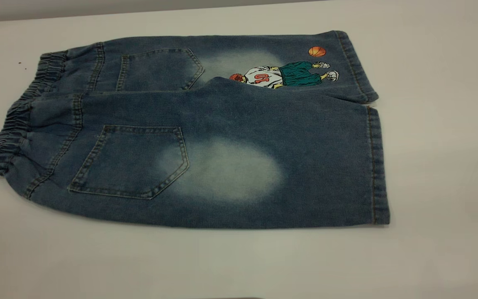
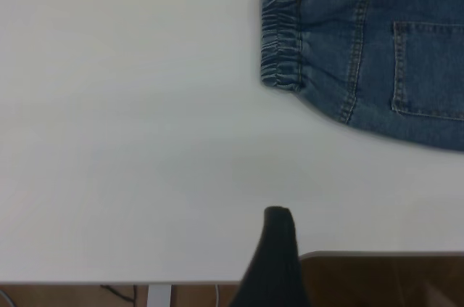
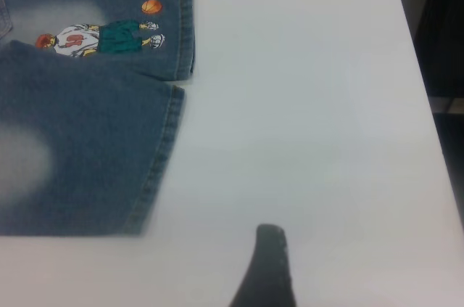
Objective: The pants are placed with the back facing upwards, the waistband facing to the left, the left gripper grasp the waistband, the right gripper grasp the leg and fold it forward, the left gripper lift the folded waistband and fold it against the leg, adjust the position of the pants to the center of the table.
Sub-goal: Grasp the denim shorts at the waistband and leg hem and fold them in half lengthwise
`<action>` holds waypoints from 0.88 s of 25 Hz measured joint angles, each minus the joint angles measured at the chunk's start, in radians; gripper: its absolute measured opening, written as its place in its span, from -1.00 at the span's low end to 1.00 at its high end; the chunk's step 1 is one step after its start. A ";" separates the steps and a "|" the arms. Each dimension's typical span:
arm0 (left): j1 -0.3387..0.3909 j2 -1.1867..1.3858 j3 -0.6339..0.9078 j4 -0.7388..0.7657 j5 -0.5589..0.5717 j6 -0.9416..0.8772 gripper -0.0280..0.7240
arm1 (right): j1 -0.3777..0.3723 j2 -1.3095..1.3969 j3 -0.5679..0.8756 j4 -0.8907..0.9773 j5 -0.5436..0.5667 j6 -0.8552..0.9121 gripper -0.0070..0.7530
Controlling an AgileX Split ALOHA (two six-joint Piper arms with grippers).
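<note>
The pants (image 1: pixel 206 137) lie flat on the white table (image 1: pixel 442 124), back pockets up. The gathered waistband (image 1: pixel 13 124) points left and both hems point right. The plain leg (image 1: pixel 313 166) with its pale oval is nearest me; its upper edge laps slightly over the printed leg (image 1: pixel 288 62). Neither gripper shows in the exterior view. In the left wrist view, my left gripper (image 2: pixel 355 263) hangs over the table's edge, off the waistband (image 2: pixel 281 31), open, one black finger (image 2: pixel 278 249) showing. My right gripper (image 3: pixel 326 263) is open over bare table, off the leg hem (image 3: pixel 161 154).
The table's edge (image 2: pixel 377 254) runs right by the left gripper, with brown floor beyond it. In the right wrist view another table edge (image 3: pixel 428 104) borders a dark area. White surface surrounds the pants on all sides.
</note>
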 joint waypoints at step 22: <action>-0.009 0.473 -0.102 0.000 -0.231 -0.204 0.63 | 0.000 0.360 -0.150 0.106 -0.144 -0.022 0.46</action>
